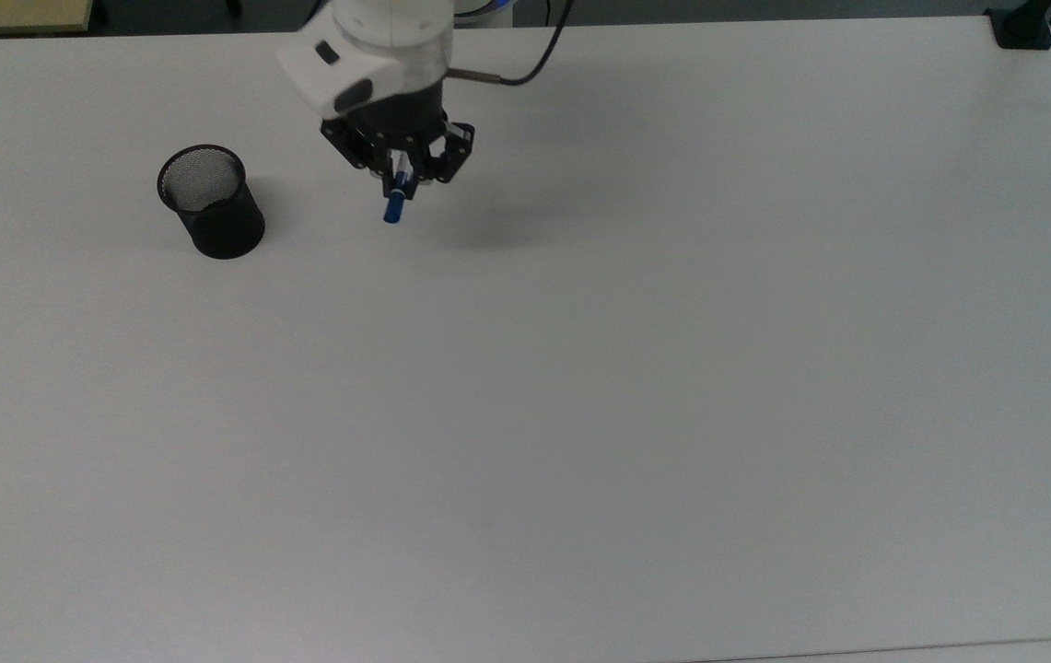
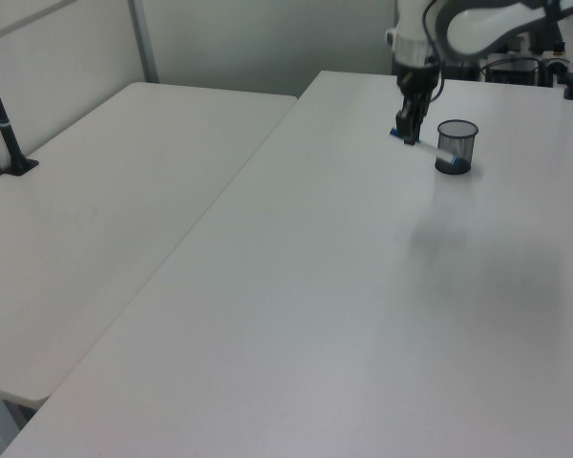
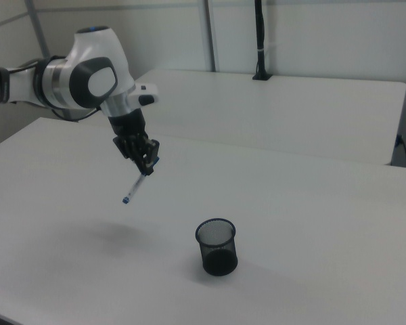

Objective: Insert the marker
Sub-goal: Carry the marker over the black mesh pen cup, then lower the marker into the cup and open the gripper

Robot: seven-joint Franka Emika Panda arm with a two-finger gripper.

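The marker (image 3: pixel 138 183), a slim white barrel with blue ends, hangs tilted in mid-air at the right view's left centre, pinched near its upper end by the gripper (image 3: pixel 147 164)'s closed black fingers. The black mesh cup (image 3: pixel 216 246) stands well apart at lower centre on the smooth white table (image 3: pixel 311 223). Held so near one end, the slick barrel could swing or slip, and arriving slanted it might catch the narrow rim and tip the light cup.

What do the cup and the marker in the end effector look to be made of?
Cup: black wire mesh, probably metal; its see-through weave shows inside the rim. Marker: likely smooth plastic, white barrel with blue ends, held by the end effector.
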